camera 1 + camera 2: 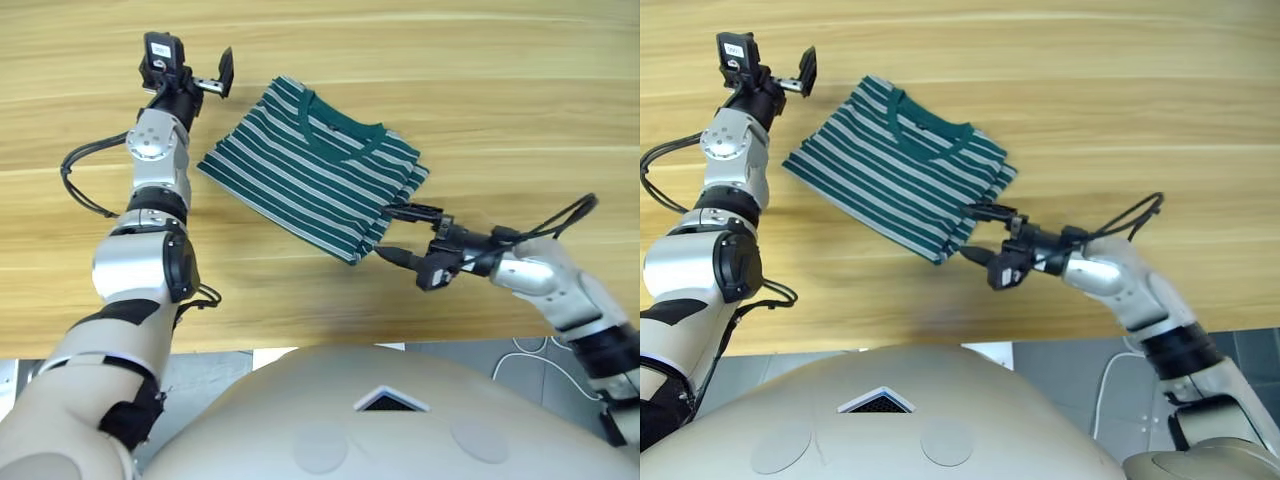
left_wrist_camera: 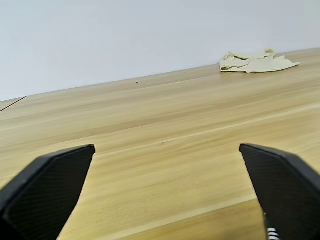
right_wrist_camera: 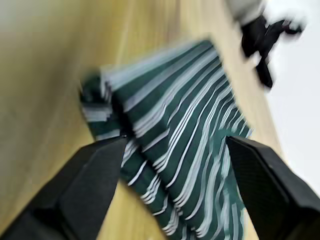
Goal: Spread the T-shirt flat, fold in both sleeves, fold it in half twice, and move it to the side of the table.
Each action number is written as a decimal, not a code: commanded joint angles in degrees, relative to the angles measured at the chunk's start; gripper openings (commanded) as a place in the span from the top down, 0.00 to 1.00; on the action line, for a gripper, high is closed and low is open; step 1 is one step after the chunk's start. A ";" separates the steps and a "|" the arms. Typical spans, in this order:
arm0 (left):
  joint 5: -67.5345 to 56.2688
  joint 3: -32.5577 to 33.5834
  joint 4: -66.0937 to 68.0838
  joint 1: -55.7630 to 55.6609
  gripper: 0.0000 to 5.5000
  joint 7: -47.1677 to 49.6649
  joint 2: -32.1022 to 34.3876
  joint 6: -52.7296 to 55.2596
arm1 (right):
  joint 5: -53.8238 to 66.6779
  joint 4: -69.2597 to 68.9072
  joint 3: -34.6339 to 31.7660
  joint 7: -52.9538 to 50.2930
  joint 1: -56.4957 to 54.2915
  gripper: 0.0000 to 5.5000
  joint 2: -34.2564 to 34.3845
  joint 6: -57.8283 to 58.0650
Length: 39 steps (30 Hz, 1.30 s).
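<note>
Right gripper (image 1: 393, 235) sat low over the table (image 1: 520, 100) with its two fingers partly open and nothing between them. Taking 12 o'clock as straight away from the robot, it lay at about 4 o'clock from the T-shirt (image 1: 310, 170), right at the near right-hand corner of the garment. One finger reached the edge of the cloth and the other lay just off the corner. Whether either pressed on the fabric could not be told. From the right wrist camera, the black fingers (image 3: 90, 185) framed the stacked edges of the striped fabric, which ran away from them across the wood.

The T-shirt was green with pale stripes and lay folded into a compact, roughly rectangular bundle. Its sleeves were tucked out of sight and the round collar (image 1: 340, 130) faced up. The bundle sat askew on the table, with its corners pointing toward roughly 12, 3, 6 and 9 o'clock.

The left gripper (image 1: 197, 72) was at about 10 o'clock from the shirt, just beside its far left edge. It was wide open and held nothing too. Its wrist camera looked out between the parted fingers over bare wood toward a crumpled cream cloth (image 2: 257, 60) lying well apart near the table's far edge.
</note>
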 commanded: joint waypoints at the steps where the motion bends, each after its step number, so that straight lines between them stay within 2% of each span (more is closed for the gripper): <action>1: 0.58 -0.17 -0.24 -0.04 0.02 0.18 0.63 0.23 | 8.97 -9.57 -2.04 2.88 3.69 0.33 -3.60 -4.17; 2: 0.55 -0.16 -0.24 -0.17 0.02 0.16 0.71 0.25 | 10.20 -10.38 -1.74 3.48 3.72 0.33 -3.29 -4.22; 5: 0.29 0.01 -0.55 -0.37 0.02 0.02 0.84 -0.14 | 5.91 -5.39 -0.35 2.64 -2.57 0.33 4.06 2.08; 8: -1.49 1.76 -1.04 -1.07 0.02 0.56 0.82 -1.14 | -4.41 1.32 4.33 -0.43 -11.11 0.33 15.50 8.89; 10: -2.26 3.32 -0.26 -2.15 0.02 4.34 1.63 0.37 | -12.84 8.92 9.27 -3.99 -19.14 0.33 25.78 13.04; 12: -3.44 5.42 0.03 -3.02 0.02 7.84 2.21 0.97 | -21.15 17.96 13.96 -7.80 -25.49 0.33 32.57 15.41; 15: -4.87 7.58 0.18 -3.93 0.02 10.52 2.60 0.86 | -29.57 32.16 19.51 -13.64 -32.54 0.33 39.78 17.54; 21: -4.70 7.91 0.62 -3.50 0.02 11.53 1.97 0.39 | -34.97 58.12 26.09 -21.41 -42.78 0.33 50.86 16.93; 25: -4.72 7.96 0.64 -3.18 0.02 11.47 1.52 0.18 | -33.87 74.75 24.63 -28.92 -49.51 0.33 56.11 18.85; 29: -4.63 7.93 0.56 -2.61 0.02 11.42 1.26 -0.13 | -28.06 83.97 17.87 -36.42 -52.99 0.33 57.98 24.35; 34: -4.44 7.66 0.35 -1.92 0.02 11.52 0.39 -0.70 | -21.63 87.71 10.14 -42.62 -54.68 0.33 57.06 28.96; 39: -3.80 6.96 0.00 -1.13 0.02 11.30 -0.37 -1.38 | -18.51 85.05 7.08 -44.00 -55.27 0.33 57.76 23.11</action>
